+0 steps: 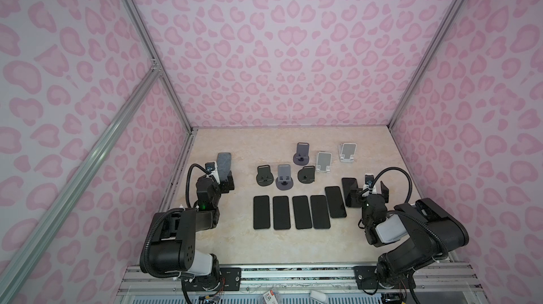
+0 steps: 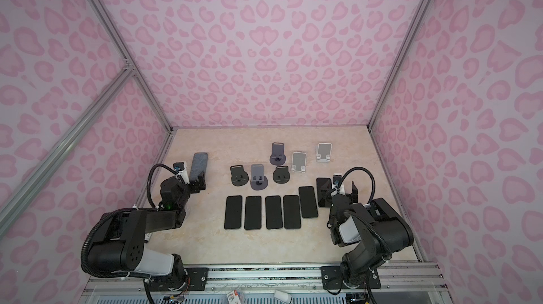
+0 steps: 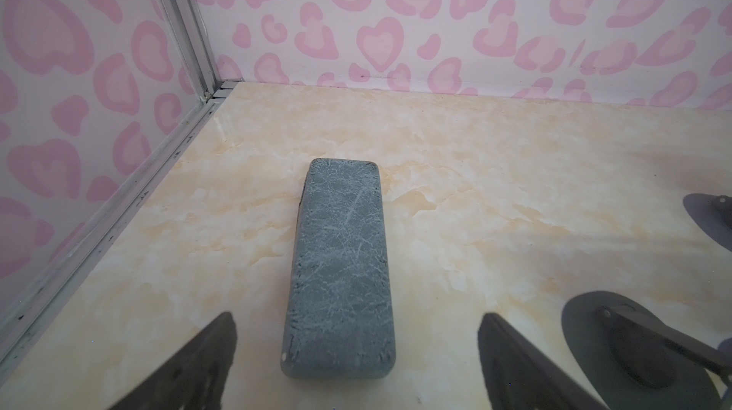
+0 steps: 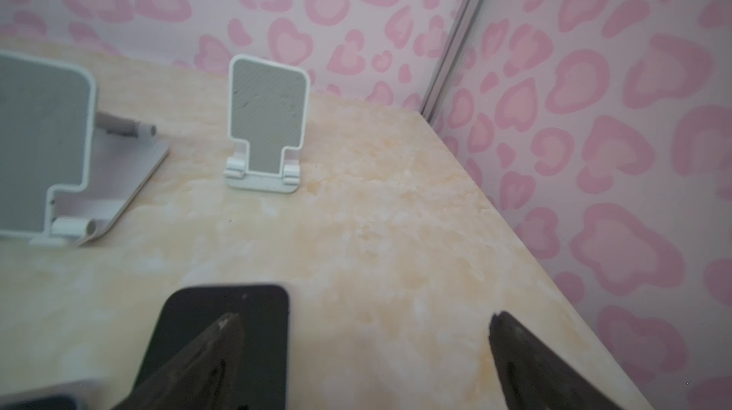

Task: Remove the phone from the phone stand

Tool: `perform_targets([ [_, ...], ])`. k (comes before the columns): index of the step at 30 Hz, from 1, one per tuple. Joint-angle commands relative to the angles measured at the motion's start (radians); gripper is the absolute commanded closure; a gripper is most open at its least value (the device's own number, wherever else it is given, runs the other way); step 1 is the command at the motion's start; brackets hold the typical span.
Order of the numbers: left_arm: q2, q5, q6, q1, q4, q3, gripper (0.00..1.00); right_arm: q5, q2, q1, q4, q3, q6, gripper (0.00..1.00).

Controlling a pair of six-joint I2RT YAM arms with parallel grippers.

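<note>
Now the right gripper (image 4: 366, 321) is spread wide and empty, one finger (image 4: 214, 348) over a black phone (image 4: 267, 332) lying flat on the desk (image 4: 396, 229); whether it touches I cannot tell. Five more phones (image 1: 302, 212) lie beside it, and six stands (image 1: 284, 176) sit behind, none bearing a phone. The left gripper (image 3: 356, 325) is wide too, straddling the end of a grey block (image 3: 340, 253).

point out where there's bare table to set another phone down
Widest bare patch: the table front, between the phone row and the rail. A strip runs between the stands and the back wall, and a gap lies between the grey block and the stands. Crowded: the middle, stands close behind phones.
</note>
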Motion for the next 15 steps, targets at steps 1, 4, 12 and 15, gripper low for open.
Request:
perform_targets([
  [1, 0.005, 0.01, -0.001, -0.001, 0.055, 0.004, 0.03, 0.003, 0.03, -0.016, 0.132, 0.021, 0.045, 0.0],
  [4, 0.004, 0.01, -0.001, -0.001, 0.054, 0.004, 0.02, 0.016, 0.018, -0.025, 0.075, 0.047, 0.061, 0.0],
  [12, 0.006, 0.008, -0.001, -0.001, 0.055, 0.004, 0.02, -0.102, -0.064, -0.158, -0.369, 0.21, 0.208, 0.0],
  [15, 0.005, 0.007, -0.001, -0.002, 0.054, 0.005, 0.02, -0.099, -0.059, -0.154, -0.355, 0.204, 0.203, 0.0],
])
